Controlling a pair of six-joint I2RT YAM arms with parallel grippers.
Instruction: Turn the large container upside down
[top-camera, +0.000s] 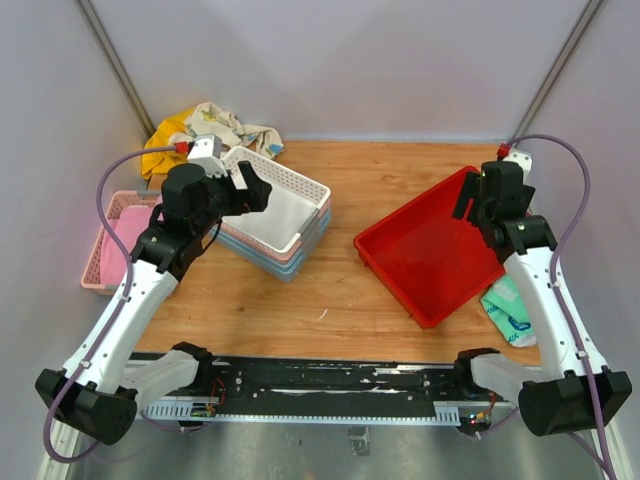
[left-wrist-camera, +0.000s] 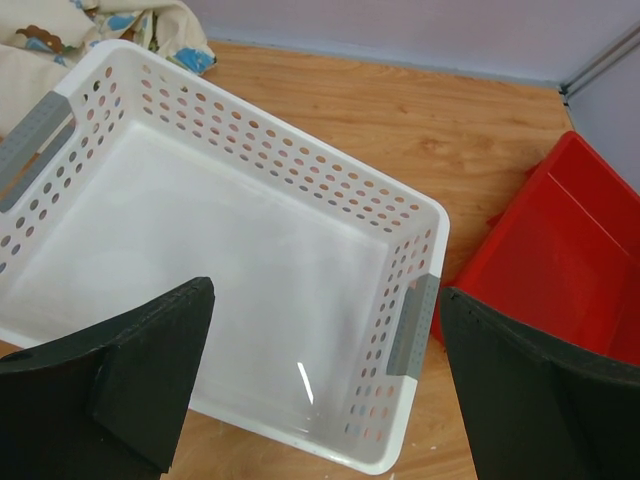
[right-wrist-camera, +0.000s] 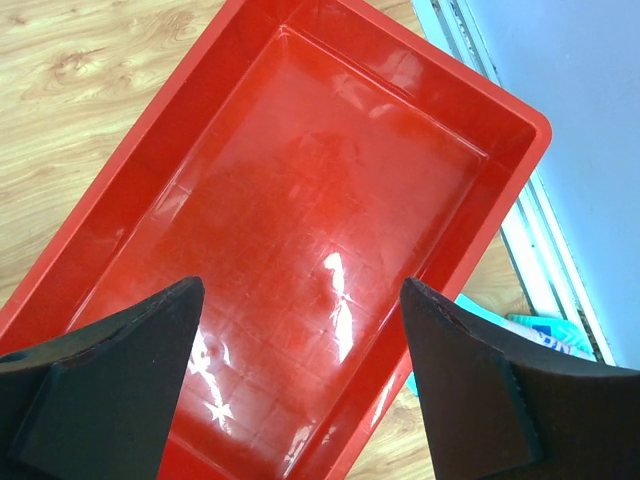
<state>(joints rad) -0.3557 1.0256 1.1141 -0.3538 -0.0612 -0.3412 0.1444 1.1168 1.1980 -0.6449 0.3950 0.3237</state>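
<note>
Right hand (right-wrist-camera: 300, 295) hangs spread and empty above the large container (top-camera: 430, 255), which sits open side up on the right of the counter (top-camera: 380, 180). Left hand (left-wrist-camera: 325, 290), likewise spread and empty, hovers over a white basket (top-camera: 275, 205) at the left; crumpled cloth (top-camera: 215, 125) lies beyond.
</note>
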